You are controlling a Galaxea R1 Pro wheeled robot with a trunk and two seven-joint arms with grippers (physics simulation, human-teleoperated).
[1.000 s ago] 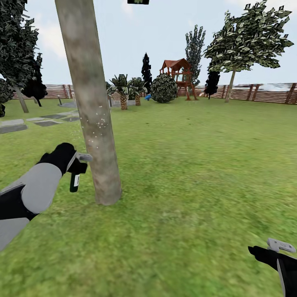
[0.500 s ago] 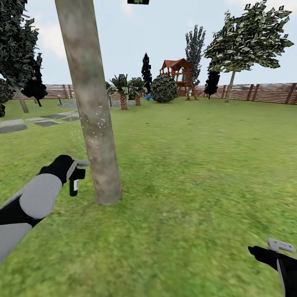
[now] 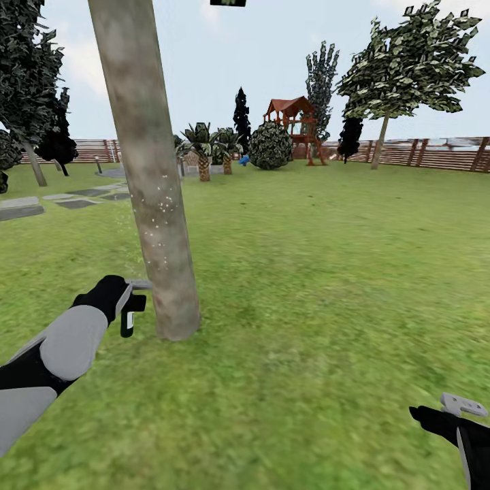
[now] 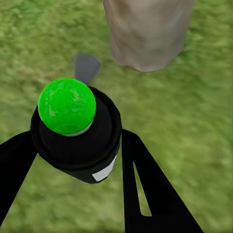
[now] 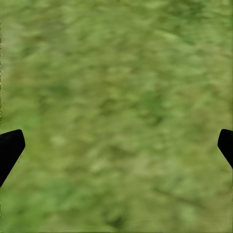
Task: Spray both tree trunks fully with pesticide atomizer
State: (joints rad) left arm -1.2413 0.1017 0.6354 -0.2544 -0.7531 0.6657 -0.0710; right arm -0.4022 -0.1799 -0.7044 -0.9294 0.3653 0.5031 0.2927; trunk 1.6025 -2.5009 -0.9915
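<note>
1. The left pincer (image 3: 133, 306) grips the sprayer (image 3: 127, 322), low and just beside the tree trunk (image 3: 153, 204).
2. White specks dot the bark above the pincer; the base looks bare, so spraying seems unfinished.
3. Next: aim low.
4. The right pincer (image 3: 464, 405) hangs wide, empty, over the grass (image 3: 327, 286).

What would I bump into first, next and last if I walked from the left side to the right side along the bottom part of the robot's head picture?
Left pincer holding the pesticide atomizer → tree trunk with white pesticide specks → open grass → right pincer.
</note>
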